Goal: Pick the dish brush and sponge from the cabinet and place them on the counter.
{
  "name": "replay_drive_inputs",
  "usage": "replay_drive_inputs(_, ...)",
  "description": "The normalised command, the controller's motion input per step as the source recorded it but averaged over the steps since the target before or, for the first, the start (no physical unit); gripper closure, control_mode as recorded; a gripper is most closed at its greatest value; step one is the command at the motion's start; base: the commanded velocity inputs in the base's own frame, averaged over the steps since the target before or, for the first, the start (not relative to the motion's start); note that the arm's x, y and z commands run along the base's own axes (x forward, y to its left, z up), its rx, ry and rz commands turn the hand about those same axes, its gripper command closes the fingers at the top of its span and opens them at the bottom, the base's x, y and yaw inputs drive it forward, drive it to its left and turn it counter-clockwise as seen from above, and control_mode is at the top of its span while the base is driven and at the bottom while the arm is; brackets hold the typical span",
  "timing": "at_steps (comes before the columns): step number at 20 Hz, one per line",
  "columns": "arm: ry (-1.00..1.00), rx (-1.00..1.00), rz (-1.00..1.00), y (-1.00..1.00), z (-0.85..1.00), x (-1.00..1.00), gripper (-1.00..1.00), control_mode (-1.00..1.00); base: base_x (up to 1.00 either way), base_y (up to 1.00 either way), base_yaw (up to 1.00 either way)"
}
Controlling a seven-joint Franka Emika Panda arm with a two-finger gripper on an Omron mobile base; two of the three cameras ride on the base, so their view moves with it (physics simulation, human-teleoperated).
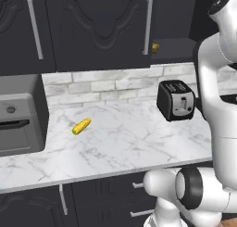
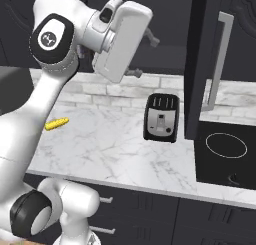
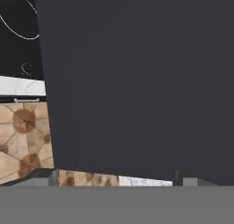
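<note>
The cabinet [image 1: 175, 49] stands open at upper right, and the small yellow-tan sponge [image 1: 155, 47] sits on its shelf near the left edge. The dish brush is hidden. In the right base view the cabinet's open door [image 2: 199, 64] hangs edge-on with its silver handle. My gripper [image 2: 143, 55] is raised in front of the dark opening, left of that door, open with nothing between its fingers. In the hand view the gripper [image 3: 116, 177] faces the door's dark panel [image 3: 137, 81] close up. The white marble counter [image 1: 120, 145] lies below.
A black toaster [image 1: 176, 100] stands on the counter under the open cabinet. A yellow corn cob [image 1: 81, 126] lies at mid-left. A grey oven [image 1: 18, 115] sits at far left. A black cooktop [image 2: 225, 149] is set into the counter at right.
</note>
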Motion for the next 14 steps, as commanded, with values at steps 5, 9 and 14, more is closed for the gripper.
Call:
replay_drive_inputs(5, -0.11, 0.08, 0.15, 0.35, 0.0, -0.17, -1.0, -1.0, 0.0, 0.0, 0.0)
replay_drive_inputs(9, -0.09, 0.09, 0.15, 0.37, 0.0, -0.11, -1.0, -1.0, 0.0, 0.0, 0.0)
replay_drive_inputs(14, -0.05, 0.12, 0.18, 0.41, 0.0, -0.03, -1.0, -1.0, 0.0, 0.0, 0.0)
